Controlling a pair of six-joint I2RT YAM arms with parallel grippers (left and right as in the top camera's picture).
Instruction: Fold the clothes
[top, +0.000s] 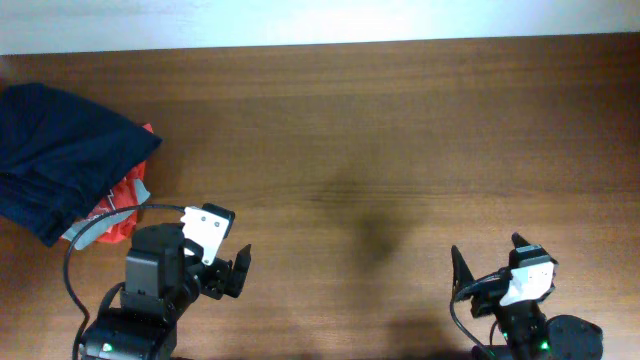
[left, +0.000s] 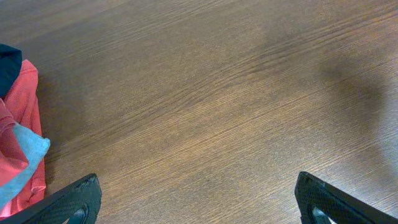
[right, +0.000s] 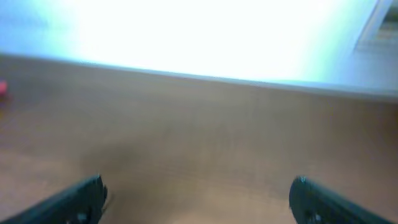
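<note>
Task item: the clothes (top: 60, 150), a dark navy garment, lie bunched at the far left of the table (top: 400, 120), close to its edge. They rest on a red T-shirt (top: 128, 200) and a grey garment (top: 88, 232), and are neither spread nor folded.
Left gripper (top: 232, 270): jaws wide apart, holding nothing, over bare wood just beside the pile.
Right gripper (top: 487, 262): jaws wide apart, empty, well apart from the pile.
Risk, wrong layer: red and grey cloth stick out on the pile's near side, so a pinch there would likely take them instead of the navy.
Risk, drag: pulling the navy piece may carry the lower garments along with it.
Risk, reach: with the Right gripper so far off, a one-sided lift would probably leave the fabric bunched.
Risk, view: the right wrist camera is blurred and glare-washed, so it offers poor guidance.
</note>
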